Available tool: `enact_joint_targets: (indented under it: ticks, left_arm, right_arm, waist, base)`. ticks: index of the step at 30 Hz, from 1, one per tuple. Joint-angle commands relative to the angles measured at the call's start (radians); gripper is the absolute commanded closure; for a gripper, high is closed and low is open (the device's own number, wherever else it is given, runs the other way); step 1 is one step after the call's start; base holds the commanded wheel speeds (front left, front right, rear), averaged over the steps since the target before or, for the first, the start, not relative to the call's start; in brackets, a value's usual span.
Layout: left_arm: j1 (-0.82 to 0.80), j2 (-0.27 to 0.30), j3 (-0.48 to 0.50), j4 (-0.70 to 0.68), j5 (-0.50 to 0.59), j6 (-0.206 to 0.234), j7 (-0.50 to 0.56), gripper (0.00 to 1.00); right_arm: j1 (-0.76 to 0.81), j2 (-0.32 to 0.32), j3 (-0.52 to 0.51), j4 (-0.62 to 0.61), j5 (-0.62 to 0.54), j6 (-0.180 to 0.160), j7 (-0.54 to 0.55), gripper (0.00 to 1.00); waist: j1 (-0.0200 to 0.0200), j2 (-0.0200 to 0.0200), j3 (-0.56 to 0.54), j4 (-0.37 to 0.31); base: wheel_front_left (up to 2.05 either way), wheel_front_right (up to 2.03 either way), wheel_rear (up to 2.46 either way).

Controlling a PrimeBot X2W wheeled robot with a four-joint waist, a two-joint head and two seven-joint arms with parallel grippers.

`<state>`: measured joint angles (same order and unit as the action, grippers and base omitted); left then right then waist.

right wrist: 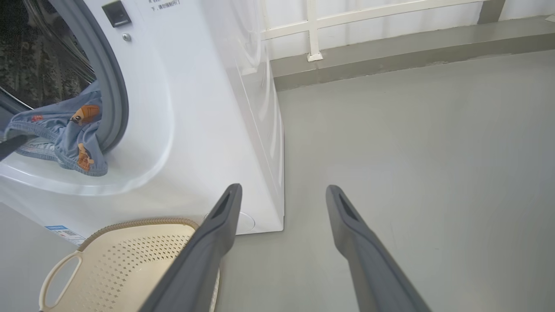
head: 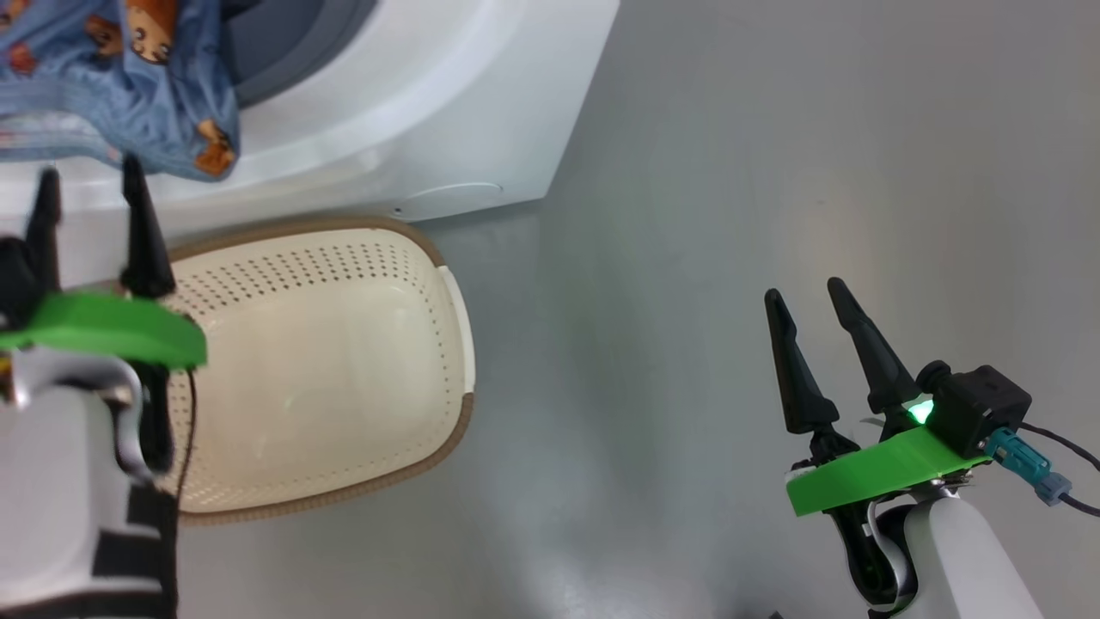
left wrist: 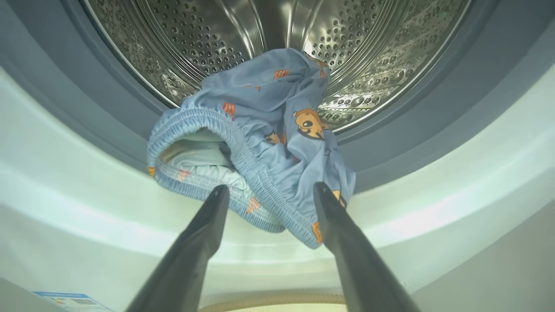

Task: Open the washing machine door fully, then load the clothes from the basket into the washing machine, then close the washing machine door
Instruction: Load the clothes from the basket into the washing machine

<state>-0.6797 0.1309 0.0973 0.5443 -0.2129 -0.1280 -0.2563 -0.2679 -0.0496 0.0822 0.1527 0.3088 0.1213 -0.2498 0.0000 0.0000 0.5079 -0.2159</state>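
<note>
Crumpled light-blue garment, printed with orange-brown figures, drapes over the grey gasket; left pincer and right pincer gape, empty.

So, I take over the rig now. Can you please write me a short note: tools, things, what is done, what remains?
Left tool: open, empty, at the hanging edge of the blue garment.
Right tool: open, empty, over the floor.
Blue garment: draped over the gasket of the washing machine, half out of the drum.
Basket: on the floor before the machine, visible part empty.
Done: opening uncovered, basket apparently unloaded.
Left: push garment fully in, close door.
</note>
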Motion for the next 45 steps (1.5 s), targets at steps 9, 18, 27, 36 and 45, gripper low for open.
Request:
enact_joint_targets:
  ticks: [9, 18, 27, 36, 45]
  left_arm:
    - [0.263, -0.03, 0.057, -0.175, 0.011, -0.003, -0.006, 0.0]
    - [0.481, -0.063, 0.094, -0.327, 0.042, -0.003, -0.006, 0.0]
    - [0.54, -0.076, 0.114, -0.375, 0.047, -0.003, -0.006, 0.0]
    - [0.509, -0.079, 0.092, -0.385, 0.045, -0.003, -0.006, 0.0]
    - [0.366, -0.044, 0.031, -0.31, 0.005, -0.003, -0.006, 0.0]
  right_arm:
    - [0.044, -0.001, 0.013, -0.012, -0.03, 0.009, -0.012, 0.0]
    - [0.061, -0.007, -0.004, -0.01, -0.041, 0.009, -0.012, 0.0]
    - [0.061, -0.013, -0.008, -0.01, -0.042, 0.009, -0.012, 0.0]
    - [0.051, -0.012, -0.012, -0.018, -0.046, 0.009, -0.012, 0.0]
    - [0.019, -0.006, -0.013, -0.021, -0.041, 0.009, -0.012, 0.0]
  waist:
    - [0.0, 0.0, -0.055, 0.044]
    - [0.0, 0.0, -0.079, 0.067]
    - [0.0, 0.0, -0.083, 0.076]
    - [0.0, 0.0, -0.06, 0.084]
    - [0.0, 0.0, -0.008, 0.075]
  base:
    - [0.0, 0.0, 0.0]
    - [0.0, 0.0, 0.0]
    - [0.0, 0.0, 0.0]
    - [0.0, 0.0, 0.0]
    - [0.0, 0.0, 0.0]
